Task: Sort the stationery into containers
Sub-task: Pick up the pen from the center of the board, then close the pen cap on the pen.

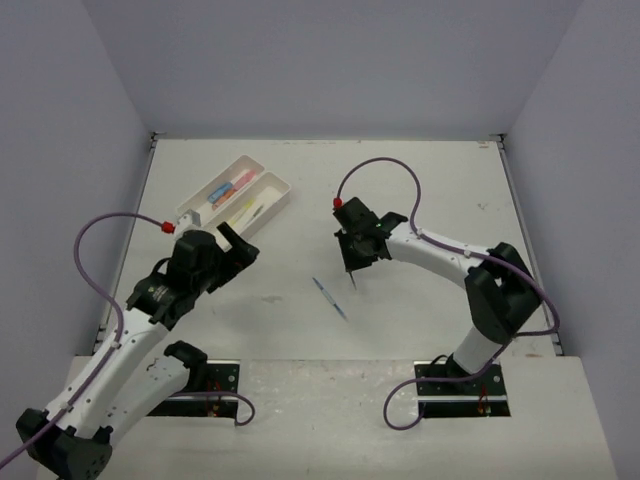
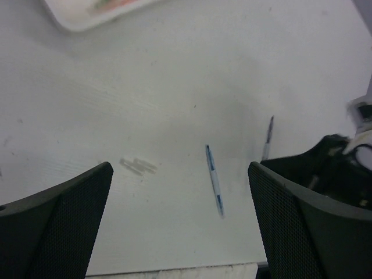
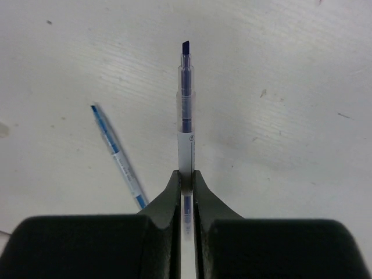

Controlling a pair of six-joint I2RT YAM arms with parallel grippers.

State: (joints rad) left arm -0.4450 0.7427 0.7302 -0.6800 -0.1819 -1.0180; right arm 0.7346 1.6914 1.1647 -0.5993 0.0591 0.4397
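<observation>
Right gripper (image 3: 186, 177) has its jaws pressed together on a thin blue-grey pen (image 3: 186, 104), which is pinched at its white label. Part of its barrel runs straight out past the fingertips, and the dark tip is well clear of them. Left gripper (image 2: 180, 167) hangs with its jaws spread wide and nothing between them.

Across the pale table (image 1: 430, 180), the two white trays lie side by side towards the far left, their long sides running diagonally. The farther tray (image 1: 183, 212) holds red, blue and pink markers. The nearer tray (image 1: 280, 198) holds something thin and yellowish that is too small to name.

From the right gripper, the trays lie off to its left and a little farther away, with open table between. The left gripper sits just in front of them and is much the nearer hand, but it is the right one that carries the pen.

By my judgement, the held pen must be swung so that its long axis lines up with a tray's diagonal before it is let go. Otherwise it may bridge the rim.

A second pen (image 1: 329, 298) lies loose on the table between the arms, nearer the right gripper, and is not yet sorted.
</observation>
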